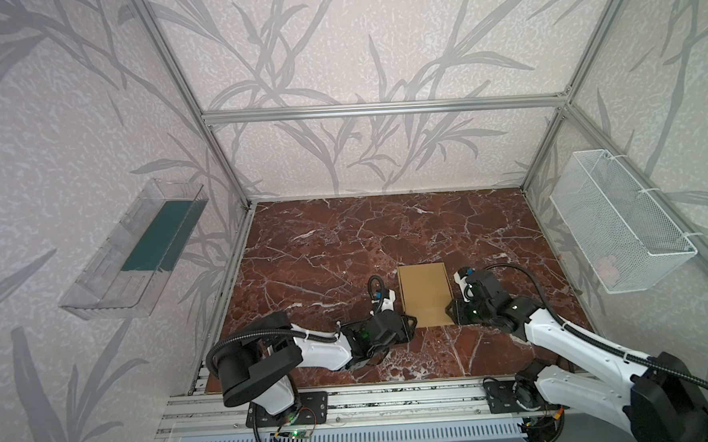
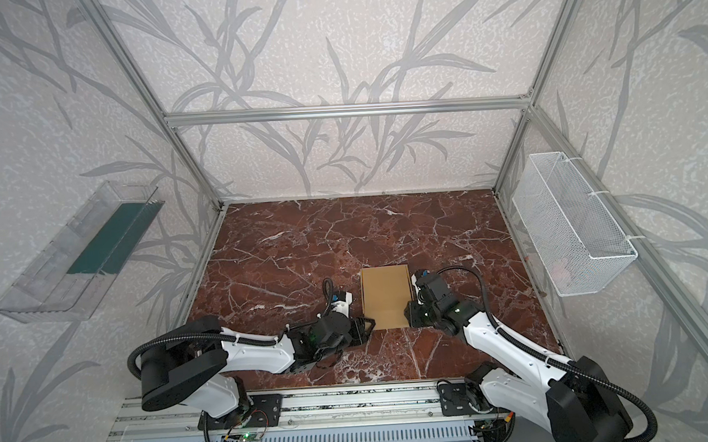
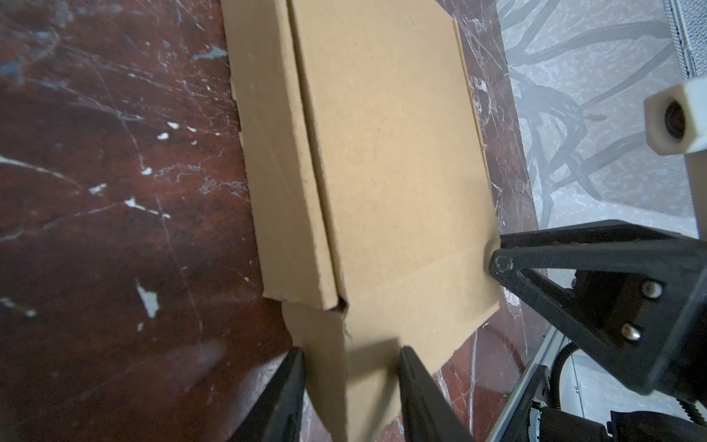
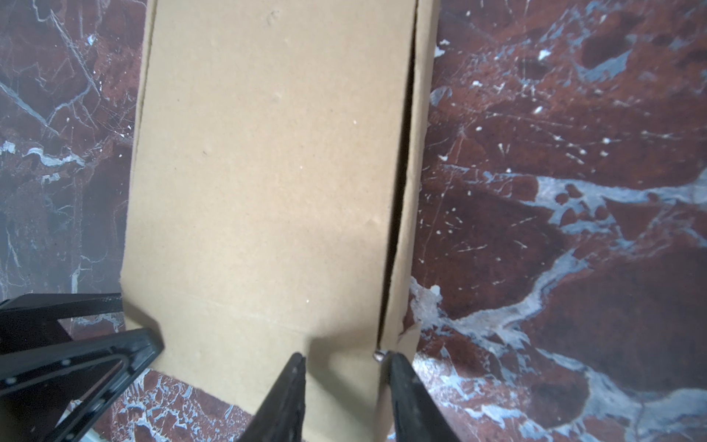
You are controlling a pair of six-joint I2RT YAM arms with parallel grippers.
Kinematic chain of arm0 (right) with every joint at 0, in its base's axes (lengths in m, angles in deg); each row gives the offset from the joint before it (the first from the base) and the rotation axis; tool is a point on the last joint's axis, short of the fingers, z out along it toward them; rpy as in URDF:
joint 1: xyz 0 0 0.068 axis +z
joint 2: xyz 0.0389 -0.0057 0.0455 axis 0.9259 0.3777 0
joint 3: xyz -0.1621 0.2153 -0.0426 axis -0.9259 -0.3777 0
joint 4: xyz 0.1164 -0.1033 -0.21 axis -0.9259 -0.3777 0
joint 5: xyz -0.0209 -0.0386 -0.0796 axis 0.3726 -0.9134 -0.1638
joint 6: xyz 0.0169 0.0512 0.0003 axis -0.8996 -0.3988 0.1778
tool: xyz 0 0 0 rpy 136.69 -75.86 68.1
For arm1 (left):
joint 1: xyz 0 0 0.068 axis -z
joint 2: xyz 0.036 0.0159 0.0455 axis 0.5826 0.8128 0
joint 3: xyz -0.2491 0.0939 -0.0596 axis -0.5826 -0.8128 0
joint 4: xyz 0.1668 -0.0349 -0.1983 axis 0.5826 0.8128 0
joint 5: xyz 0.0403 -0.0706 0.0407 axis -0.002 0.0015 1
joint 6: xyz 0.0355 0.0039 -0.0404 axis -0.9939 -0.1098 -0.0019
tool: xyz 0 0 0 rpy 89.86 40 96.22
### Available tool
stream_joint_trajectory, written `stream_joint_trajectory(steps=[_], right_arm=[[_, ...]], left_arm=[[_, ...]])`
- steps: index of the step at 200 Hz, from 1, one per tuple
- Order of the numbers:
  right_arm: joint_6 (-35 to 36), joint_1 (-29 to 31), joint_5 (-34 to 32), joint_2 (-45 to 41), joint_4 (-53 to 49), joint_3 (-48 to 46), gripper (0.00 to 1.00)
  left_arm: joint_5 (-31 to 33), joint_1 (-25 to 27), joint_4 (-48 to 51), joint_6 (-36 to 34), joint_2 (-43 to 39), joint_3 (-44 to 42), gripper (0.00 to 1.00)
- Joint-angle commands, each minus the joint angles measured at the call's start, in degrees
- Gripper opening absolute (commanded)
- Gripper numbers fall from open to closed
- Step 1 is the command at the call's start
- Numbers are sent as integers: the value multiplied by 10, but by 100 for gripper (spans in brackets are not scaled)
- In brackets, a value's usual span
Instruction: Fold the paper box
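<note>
The paper box [image 1: 426, 295] [image 2: 386, 297] is a plain tan cardboard mailer lying flat and closed on the red marble table [image 1: 312, 249]. Both arms meet it at its near end. My left gripper [image 1: 412, 322] [image 3: 352, 367] is open at the near left corner, its jaws apart over a low cardboard flap [image 3: 329, 344]. My right gripper [image 1: 449, 308] [image 4: 347, 367] is open at the near right corner, straddling the box's side wall [image 4: 401, 237]: one finger [image 4: 294, 379] lies over the lid, the other outside the wall. Each wrist view also shows the opposite gripper's tip against the box.
A clear plastic bin [image 1: 137, 250] with a green sheet hangs on the left wall. A white wire basket [image 1: 623, 224] hangs on the right wall. An aluminium rail [image 1: 374, 399] carrying both arm bases runs along the table's front edge.
</note>
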Motion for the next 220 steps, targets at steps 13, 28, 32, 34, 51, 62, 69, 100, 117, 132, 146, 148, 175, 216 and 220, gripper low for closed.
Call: stream_joint_trajectory(steps=[13,28,32,34,51,62,69,100,117,132,146,148,175,216,220], right_arm=[[-4,-2,6,9,14,-9,38],[-4,-3,6,12,18,-10,38],[-4,-3,6,12,19,-10,38],[-4,-4,6,13,20,-10,38],[-4,-3,5,15,24,-11,37],[-4,-3,7,16,26,-12,37],[-4,-3,7,16,27,-12,37],[-5,-5,10,15,29,-13,35],[-5,-4,11,15,31,-13,34],[-8,-4,16,18,37,-15,33],[-10,-4,19,21,41,-17,32],[-10,-4,18,21,41,-17,32],[-8,-6,15,24,44,-18,32],[-8,-7,16,34,58,-23,32],[-8,-7,16,34,60,-23,32]], left_arm=[[18,2,-11,1,-10,-12,42],[18,1,-21,-1,-7,-15,42],[18,2,-23,-1,-7,-16,42],[18,1,-25,-1,-6,-17,42],[18,2,-36,-1,-2,-20,42],[17,2,-39,-1,-1,-21,42],[17,1,-39,-2,-1,-21,42],[17,1,-43,-2,-1,-22,41],[16,2,-46,-2,1,-22,41],[15,2,-50,0,4,-23,41],[13,2,-53,0,6,-23,41],[13,1,-53,0,6,-23,41],[15,2,-53,-1,7,-24,41],[16,1,-68,-3,12,-29,41],[16,1,-69,-3,12,-29,41]])
